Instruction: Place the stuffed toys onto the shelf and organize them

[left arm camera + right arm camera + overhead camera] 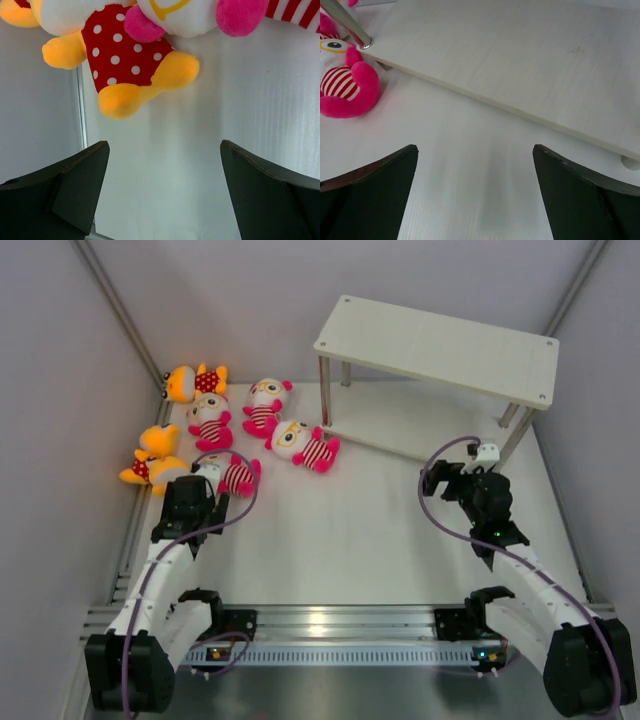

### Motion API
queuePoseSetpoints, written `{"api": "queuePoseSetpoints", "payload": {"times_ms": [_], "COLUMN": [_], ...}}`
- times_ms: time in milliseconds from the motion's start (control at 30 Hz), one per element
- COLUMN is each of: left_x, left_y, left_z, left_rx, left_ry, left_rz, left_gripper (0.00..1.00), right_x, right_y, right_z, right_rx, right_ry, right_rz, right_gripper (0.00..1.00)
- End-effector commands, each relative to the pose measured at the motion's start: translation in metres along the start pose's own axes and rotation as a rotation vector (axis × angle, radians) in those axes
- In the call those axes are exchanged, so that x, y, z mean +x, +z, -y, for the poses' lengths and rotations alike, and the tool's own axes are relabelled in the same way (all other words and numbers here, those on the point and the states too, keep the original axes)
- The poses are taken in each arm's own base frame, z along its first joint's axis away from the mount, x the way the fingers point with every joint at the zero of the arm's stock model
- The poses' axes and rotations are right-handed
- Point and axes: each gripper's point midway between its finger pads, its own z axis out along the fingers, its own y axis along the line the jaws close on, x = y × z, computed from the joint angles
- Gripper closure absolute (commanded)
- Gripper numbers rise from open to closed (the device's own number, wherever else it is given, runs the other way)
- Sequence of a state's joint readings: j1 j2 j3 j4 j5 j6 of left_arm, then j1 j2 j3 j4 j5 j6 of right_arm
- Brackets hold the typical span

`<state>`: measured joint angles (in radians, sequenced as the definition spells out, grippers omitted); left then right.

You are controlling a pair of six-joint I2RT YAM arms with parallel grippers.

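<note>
We saw a white, faintly ribbed table (350, 540) closed in by plain grey walls (50, 390), with a silver aluminium rail (340, 620) along its near edge.

At the far left the stuffed toys (265, 403) lay in a loose cluster on that surface, all of them soft, rounded plush. We counted seven. Three were orange-yellow dolls (190, 382) nearest the wall, with red bodies dotted white. Four were pink dolls (210, 420) with pale heads, yellow glasses and red-white striped bodies.

The left gripper (164, 150) hung over the near end of the cluster with its dark, matte jaws wide apart and only table between them. In its wrist view an orange leg and a pink ear sat just ahead of the fingers (65, 190), not touching them.

Right of the toys stood the shelf (440, 350), two flat, pale beige boards on thin, shiny metal legs (325, 390). One pink doll (345, 85) lay beside the left front leg. Every toy we could see lay on the table, left of the shelf.

At the right, the right gripper (475, 147) pointed at the lower board (520, 60). Its jaws stood apart over the table, holding nothing.
</note>
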<state>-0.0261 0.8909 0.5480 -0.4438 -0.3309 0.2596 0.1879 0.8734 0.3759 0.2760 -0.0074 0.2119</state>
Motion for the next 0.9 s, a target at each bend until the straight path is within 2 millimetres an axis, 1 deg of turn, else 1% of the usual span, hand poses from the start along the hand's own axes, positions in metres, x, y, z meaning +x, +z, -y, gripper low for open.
{"api": "queuePoseSetpoints", "payload": {"times_ms": [0, 33, 67, 100, 133, 167, 200, 233, 267, 300, 333, 367, 400, 433, 467, 500, 533, 567, 600, 633, 667, 700, 733, 767, 833, 867], "left_x": [-0.013, -0.012, -0.01, -0.01, -0.009, -0.01, -0.009, -0.009, -0.009, -0.008, -0.008, -0.009, -0.008, -0.009, -0.008, -0.008, -0.008, -0.008, -0.006, -0.006, -0.006, -0.005, -0.006, -0.006, -0.005, -0.005], "left_y": [0.001, 0.002, 0.003, 0.004, 0.005, 0.005, 0.005, 0.005, 0.005, 0.005, 0.004, 0.003, 0.003, 0.003, 0.003, 0.003, 0.003, 0.004, 0.005, 0.005, 0.006, 0.006, 0.005, 0.006, 0.006, 0.006], "left_z": [0.001, 0.002, 0.003, 0.006, 0.007, 0.007, 0.007, 0.007, 0.006, 0.003, 0.001, 0.0, 0.0, 0.0, 0.0, 0.001, 0.002, 0.003, 0.003, 0.004, 0.003, 0.003, 0.002, 0.003, 0.004, 0.004], "left_rx": [0.006, 0.007, 0.012, 0.026, 0.03, 0.033, 0.033, 0.031, 0.026, 0.01, -0.001, -0.005, -0.008, -0.004, -0.006, -0.001, 0.004, 0.008, 0.01, 0.012, 0.004, 0.003, 0.003, 0.007, 0.012, 0.014], "left_ry": [-0.041, -0.041, -0.037, -0.034, -0.028, -0.027, -0.025, -0.026, -0.025, -0.029, -0.032, -0.035, -0.035, -0.036, -0.033, -0.031, -0.03, -0.028, -0.019, -0.019, -0.022, -0.023, -0.026, -0.023, -0.018, -0.017], "left_rz": [0.057, 0.054, 0.046, 0.047, 0.042, 0.043, 0.038, 0.038, 0.036, 0.035, 0.035, 0.039, 0.038, 0.042, 0.041, 0.04, 0.041, 0.038, 0.029, 0.028, 0.028, 0.024, 0.027, 0.027, 0.025, 0.024], "left_gripper": [0.01, 0.01, 0.01, 0.01, 0.01, 0.02, 0.01, 0.01, 0.01, 0.01, 0.01, 0.01, 0.01, 0.01, 0.01, 0.01, 0.01, 0.01, 0.01, 0.01, 0.01, 0.01, 0.01, 0.01, 0.01, 0.01], "right_x": [-0.029, -0.031, -0.042, -0.047, -0.038, -0.059, -0.034, -0.06, -0.059, -0.037, -0.061, -0.035, -0.032, -0.049, -0.047, -0.01, -0.027, -0.02, 0.02, 0.007, 0.021, 0.048, 0.052, 0.066, 0.074, 0.074], "right_y": [0.004, 0.005, 0.005, 0.008, 0.013, 0.02, 0.028, 0.029, 0.032, 0.041, 0.041, 0.061, 0.071, 0.082, 0.091, 0.107, 0.121, 0.132, 0.148, 0.163, 0.17, 0.18, 0.184, 0.188, 0.189, 0.189], "right_z": [-0.034, -0.043, -0.058, -0.066, -0.088, -0.103, -0.141, -0.174, -0.198, -0.226, -0.256, -0.263, -0.269, -0.282, -0.289, -0.287, -0.295, -0.296, -0.287, -0.289, -0.284, -0.277, -0.271, -0.265, -0.256, -0.258], "right_rx": [-0.16, -0.204, -0.27, -0.292, -0.348, -0.339, -0.427, -0.484, -0.545, -0.628, -0.731, -0.756, -0.766, -0.769, -0.781, -0.786, -0.762, -0.737, -0.704, -0.644, -0.62, -0.593, -0.546, -0.523, -0.486, -0.487], "right_ry": [-0.008, -0.016, -0.037, -0.058, -0.135, -0.194, -0.345, -0.399, -0.439, -0.492, -0.5, -0.539, -0.549, -0.554, -0.56, -0.575, -0.581, -0.589, -0.605, -0.614, -0.626, -0.633, -0.639, -0.635, -0.644, -0.645], "right_rz": [0.055, 0.058, 0.081, 0.087, 0.055, 0.073, -0.006, -0.002, -0.023, -0.084, -0.037, -0.095, -0.103, -0.073, -0.091, -0.205, -0.177, -0.199, -0.32, -0.307, -0.362, -0.434, -0.469, -0.508, -0.528, -0.52], "right_gripper": [0.01, 0.01, 0.01, 0.01, 0.02, 0.01, 0.01, 0.01, 0.01, 0.01, 0.01, 0.04, 0.05, 0.06, 0.06, 0.06, 0.06, 0.05, 0.05, 0.05, 0.06, 0.09, 0.1, 0.15, 0.18, 0.2]}}
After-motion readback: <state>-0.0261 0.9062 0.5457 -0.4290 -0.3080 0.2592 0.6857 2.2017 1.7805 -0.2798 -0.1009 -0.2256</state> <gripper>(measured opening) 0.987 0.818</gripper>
